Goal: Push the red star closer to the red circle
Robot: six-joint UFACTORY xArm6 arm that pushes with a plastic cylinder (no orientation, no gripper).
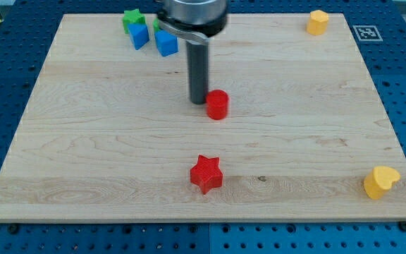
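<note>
The red star lies on the wooden board below the centre, toward the view's bottom. The red circle, a short cylinder, stands near the board's middle, above the star and slightly to its right. My tip is down on the board just left of the red circle, almost touching it. The tip is well above the red star, apart from it.
A green star and two blue blocks cluster at the view's top left, with a second green block partly hidden behind the arm. A yellow block sits top right. A yellow heart sits bottom right.
</note>
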